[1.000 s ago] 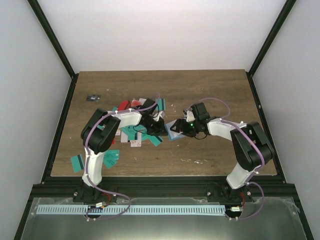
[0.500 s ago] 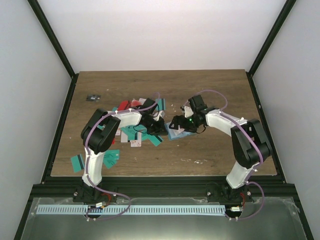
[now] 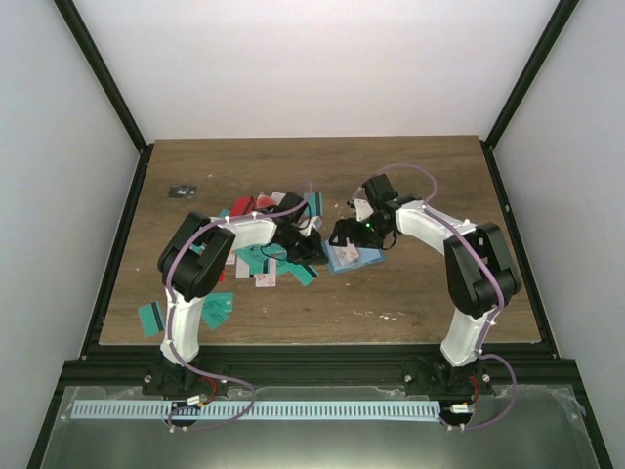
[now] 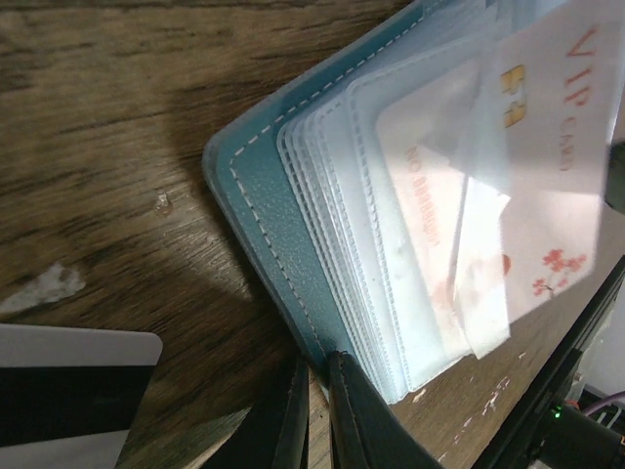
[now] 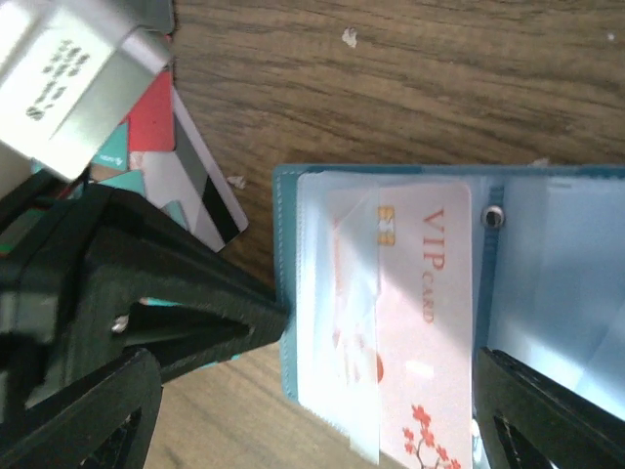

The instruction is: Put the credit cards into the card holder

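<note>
Card holder [image 3: 350,256] lies open on the desk [image 3: 420,166], roughly mid-desk, teal cover down and clear pockets up. A white-pink VIP card [image 5: 420,293] w/ red blossoms sits partly in the top pocket, its lower end sticking out past the pocket's edge.

Left gripper [image 3: 311,246] – jaws clenched on the edge of the holder's teal cover, seen close up in the left wrist view [image 4: 317,391] and from the right wrist view as a black tip at the cover's edge [image 5: 269,320].

Right gripper [image 3: 344,234] hovers over the holder – jaws released, spread wide, nothing between them.

Pile of cards [image 3: 259,210], teal, red and white-pink, lies just left of the holder, partly under the left arm. Two more teal cards [image 3: 151,318] lie near the desk's near-left corner. A black-striped card [image 5: 205,195] lies just beside the holder.
</note>
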{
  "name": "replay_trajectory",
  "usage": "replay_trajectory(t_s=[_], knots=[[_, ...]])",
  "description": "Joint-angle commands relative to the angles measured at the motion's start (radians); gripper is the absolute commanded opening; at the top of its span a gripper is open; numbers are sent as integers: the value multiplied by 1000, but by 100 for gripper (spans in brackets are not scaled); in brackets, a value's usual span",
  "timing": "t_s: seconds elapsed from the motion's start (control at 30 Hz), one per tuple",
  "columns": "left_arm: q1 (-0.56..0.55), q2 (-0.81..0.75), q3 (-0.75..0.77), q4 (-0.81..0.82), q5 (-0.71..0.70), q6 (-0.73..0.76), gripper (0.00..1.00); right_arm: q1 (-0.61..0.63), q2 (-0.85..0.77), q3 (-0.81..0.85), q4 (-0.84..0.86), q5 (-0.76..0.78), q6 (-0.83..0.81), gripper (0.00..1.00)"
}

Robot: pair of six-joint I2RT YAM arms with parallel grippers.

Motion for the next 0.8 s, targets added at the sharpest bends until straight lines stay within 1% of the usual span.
replay_trajectory(t_s=[0.0, 0.17, 0.37, 0.6, 0.77], knots=[[0, 8, -14, -31, -65, 18, 10, 10, 78, 59, -23, 10, -52, 89], [1, 7, -14, -39, -66, 28, 10, 10, 129, 60, -5, -23, -61, 88], [1, 14, -12, -34, -57, 28, 10, 15, 122, 41, 20, -78, -27, 84], [1, 19, -4, -21, -53, 15, 10, 54, 92, 18, 39, -74, 31, 83], [1, 15, 5, -23, -56, 9, 10, 66, 92, 11, 40, -40, 80, 82]])
